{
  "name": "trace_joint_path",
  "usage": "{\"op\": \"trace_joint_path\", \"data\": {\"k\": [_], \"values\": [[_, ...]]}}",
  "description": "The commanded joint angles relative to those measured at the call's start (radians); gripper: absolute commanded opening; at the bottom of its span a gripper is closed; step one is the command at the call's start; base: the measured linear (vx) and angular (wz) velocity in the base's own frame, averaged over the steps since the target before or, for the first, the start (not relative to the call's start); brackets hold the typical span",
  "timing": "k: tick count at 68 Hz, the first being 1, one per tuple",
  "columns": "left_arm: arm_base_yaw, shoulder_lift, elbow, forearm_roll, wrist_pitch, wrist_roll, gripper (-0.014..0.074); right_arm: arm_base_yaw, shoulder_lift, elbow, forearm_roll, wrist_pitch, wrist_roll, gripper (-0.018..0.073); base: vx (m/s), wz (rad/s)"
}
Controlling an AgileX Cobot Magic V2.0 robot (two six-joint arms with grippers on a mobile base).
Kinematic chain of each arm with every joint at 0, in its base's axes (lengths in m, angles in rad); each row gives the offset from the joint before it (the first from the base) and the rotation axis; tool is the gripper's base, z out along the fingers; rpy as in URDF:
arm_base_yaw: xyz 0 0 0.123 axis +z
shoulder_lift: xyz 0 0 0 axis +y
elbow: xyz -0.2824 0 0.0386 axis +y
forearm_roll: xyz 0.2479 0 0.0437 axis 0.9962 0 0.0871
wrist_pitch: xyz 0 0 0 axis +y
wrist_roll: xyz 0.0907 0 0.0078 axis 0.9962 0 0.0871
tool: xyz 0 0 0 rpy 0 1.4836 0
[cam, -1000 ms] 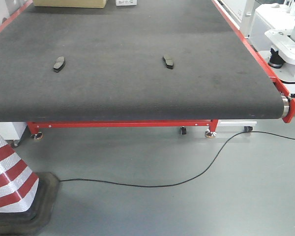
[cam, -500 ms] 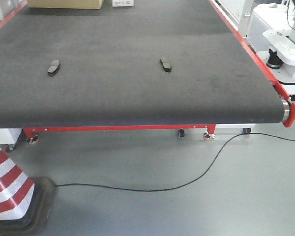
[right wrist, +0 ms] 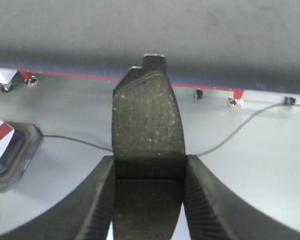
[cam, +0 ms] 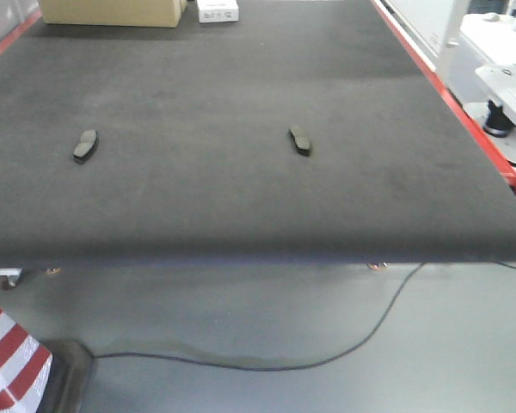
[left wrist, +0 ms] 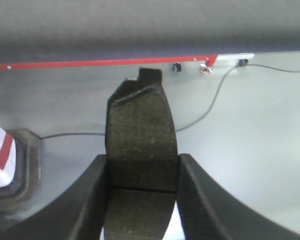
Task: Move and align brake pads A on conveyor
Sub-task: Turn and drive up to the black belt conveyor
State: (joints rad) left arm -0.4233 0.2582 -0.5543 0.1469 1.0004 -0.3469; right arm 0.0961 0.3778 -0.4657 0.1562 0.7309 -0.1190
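Presently, four brake pads A on record. Two lie flat on the conveyor (cam: 241,103): left-lying pad (cam: 85,145) and right-lying pad (cam: 300,141), well apart, neither square to the other. Two are in hand: left tool (left wrist: 142,172) clenched on left-held pad (left wrist: 140,150); right tool (right wrist: 149,172) clenched on right-held pad (right wrist: 147,135); each pad stands lengthwise between the jaws, friction face to the camera, its notched end projecting forward past the fingertips.

Position: both held pads hang over the grey floor, short of the belt's near edge, which crosses the top of each wrist view; a black cable (cam: 267,366) trails on the floor beneath.

Handling note, as judgement: carry each pad forward over the belt before any release, since a drop here lands on the floor; lower until the backing plate sits flat; choose spots in line with the two lying pads, long axes parallel, then open.
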Motion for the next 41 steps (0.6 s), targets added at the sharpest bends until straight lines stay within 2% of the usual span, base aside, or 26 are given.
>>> {"op": "trace_joint_path", "data": {"k": [1, 41], "values": [[-0.004, 0.013, -0.026, 0.009, -0.084, -0.002, -0.0006, -0.003, 0.007, -0.028, 0.006, -0.084, -0.011, -0.0004, 0.32, 0.13], [-0.004, 0.013, -0.026, 0.009, -0.084, -0.002, -0.0006, -0.003, 0.007, -0.028, 0.006, -0.084, -0.011, -0.0004, 0.31, 0.1]]}}
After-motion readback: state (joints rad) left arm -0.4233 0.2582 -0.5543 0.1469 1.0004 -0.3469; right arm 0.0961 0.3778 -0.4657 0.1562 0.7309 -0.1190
